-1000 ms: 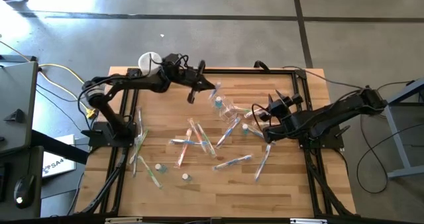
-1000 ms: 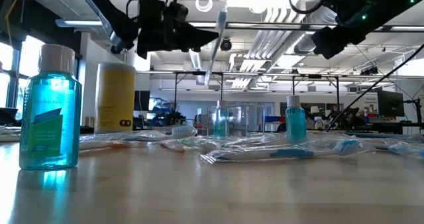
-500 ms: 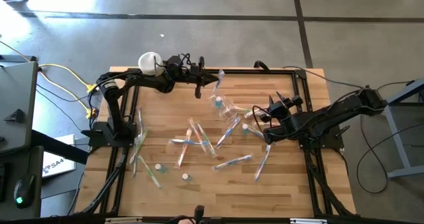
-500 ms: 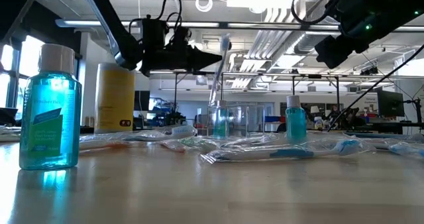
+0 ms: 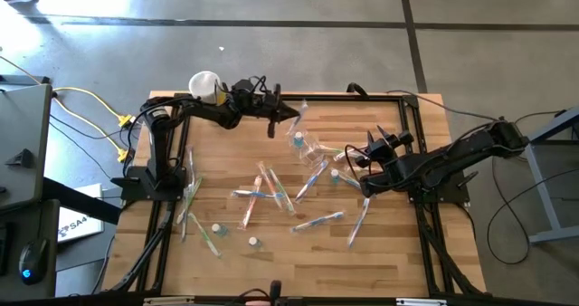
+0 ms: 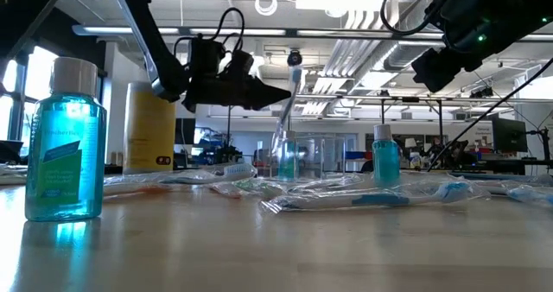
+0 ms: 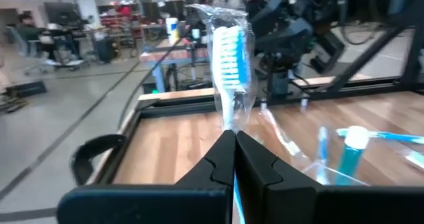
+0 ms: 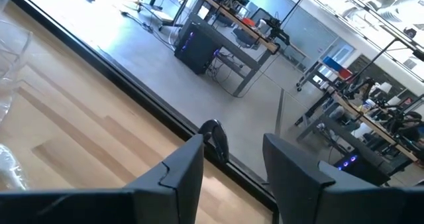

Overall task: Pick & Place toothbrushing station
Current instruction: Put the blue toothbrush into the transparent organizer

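Two arms up over the table, but only the left one matters for you now. Left gripper is clamped on a wrapped toothbrush, near the back rail. In the low view the brush stands close to upright, bristle end up, tilted slightly. Clear holder cup sits on the wood just beyond the fingertips, toward the right arm and nearer the table's middle. So your next move, as I judge it: carry toward the cup, then drop along the brush's long axis. Right gripper hovers just beside the cup's far side, fingers parted, nothing between them. Loose toothbrushes lie scattered mid-table.
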Action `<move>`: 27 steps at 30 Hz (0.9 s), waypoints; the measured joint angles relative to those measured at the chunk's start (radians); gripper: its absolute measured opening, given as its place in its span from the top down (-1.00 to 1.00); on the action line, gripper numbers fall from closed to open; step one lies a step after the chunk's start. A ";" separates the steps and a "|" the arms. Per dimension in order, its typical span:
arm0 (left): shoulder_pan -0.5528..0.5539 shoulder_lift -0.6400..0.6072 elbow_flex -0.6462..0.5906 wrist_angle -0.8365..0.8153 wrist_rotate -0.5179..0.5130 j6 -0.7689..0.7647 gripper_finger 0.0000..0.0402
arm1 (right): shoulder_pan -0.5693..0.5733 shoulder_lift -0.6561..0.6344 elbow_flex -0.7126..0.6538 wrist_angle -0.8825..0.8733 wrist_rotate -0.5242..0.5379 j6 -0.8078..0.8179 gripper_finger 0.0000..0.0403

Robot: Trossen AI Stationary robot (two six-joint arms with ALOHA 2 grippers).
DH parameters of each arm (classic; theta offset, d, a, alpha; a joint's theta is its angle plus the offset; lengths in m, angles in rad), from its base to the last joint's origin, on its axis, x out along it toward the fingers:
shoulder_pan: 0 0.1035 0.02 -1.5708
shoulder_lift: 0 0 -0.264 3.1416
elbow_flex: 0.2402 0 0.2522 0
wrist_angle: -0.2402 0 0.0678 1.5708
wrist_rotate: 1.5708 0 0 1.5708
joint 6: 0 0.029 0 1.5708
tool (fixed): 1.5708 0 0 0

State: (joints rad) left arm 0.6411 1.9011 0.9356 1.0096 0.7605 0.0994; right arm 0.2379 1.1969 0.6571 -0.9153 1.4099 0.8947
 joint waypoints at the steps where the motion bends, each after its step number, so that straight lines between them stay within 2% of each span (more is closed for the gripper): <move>1: 0.000 0.000 0.000 -0.007 0.009 0.000 1.00 | 0.000 0.000 0.000 0.000 -0.002 0.000 0.26; 15: 0.000 0.000 0.000 -0.237 -0.034 0.042 1.00 | 0.000 0.000 0.000 0.000 -0.003 0.000 0.26; 27: 0.000 0.000 0.000 -0.298 -0.046 0.016 0.99 | 0.000 0.000 0.000 0.004 0.001 0.000 0.26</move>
State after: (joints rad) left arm 0.6407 1.9007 0.9356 0.7112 0.7147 0.1154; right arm 0.2379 1.1973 0.6571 -0.9114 1.4105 0.8944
